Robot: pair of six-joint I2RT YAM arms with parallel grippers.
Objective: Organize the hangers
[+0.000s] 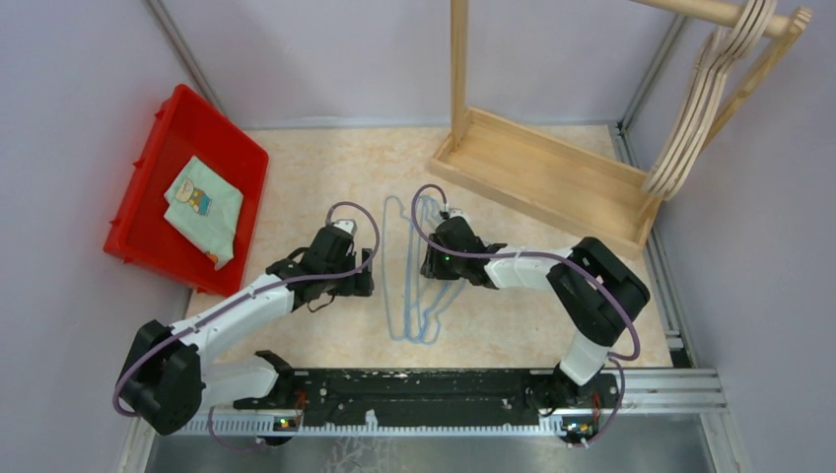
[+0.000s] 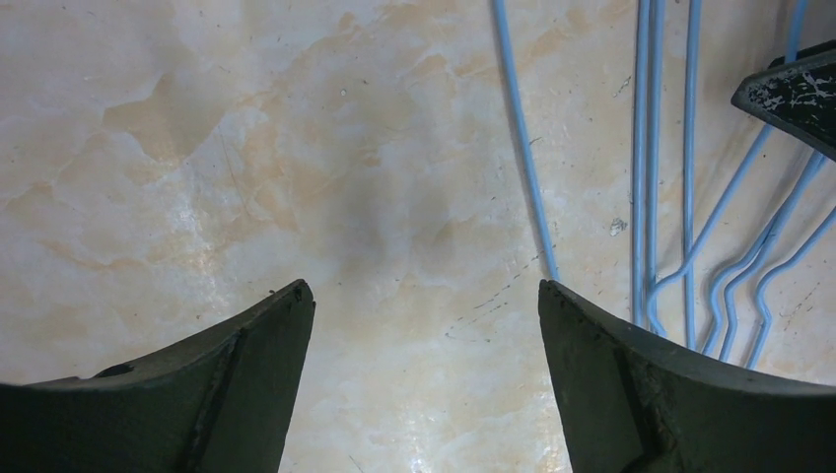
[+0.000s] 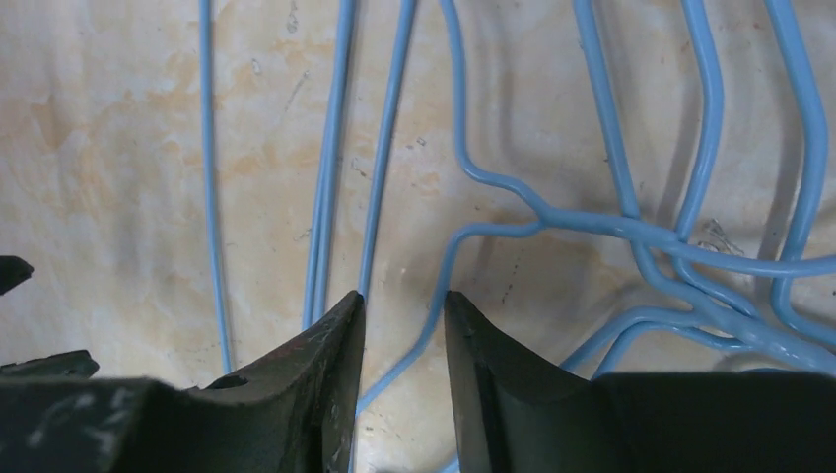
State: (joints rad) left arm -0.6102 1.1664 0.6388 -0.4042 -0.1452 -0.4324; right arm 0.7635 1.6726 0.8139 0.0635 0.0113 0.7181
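R gripper [image 3: 402,296]: jaws drawn close w/ a slim gap left. One strand of the thin light-blue wire hangers [image 3: 631,227] runs through that gap, not pinched. L gripper [image 2: 424,291]: jaws spread wide over the beige marbled tabletop [image 2: 246,148], nothing in them, wires at frame right. Top view: the wire pile lies flat at frame centre, btw both grippers. Upper right, thick pale wooden hangers [image 1: 705,94] hang on the tall wooden rack [image 1: 537,168]. At left sits a red plastic bin [image 1: 148,187] w/ a folded pale-green cloth [image 1: 204,207].

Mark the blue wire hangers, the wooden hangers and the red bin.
blue wire hangers [image 1: 412,291]: top external, straight bars.
wooden hangers [image 1: 690,123]: top external, curved shoulders.
red bin [image 1: 138,187]: top external, left wall.
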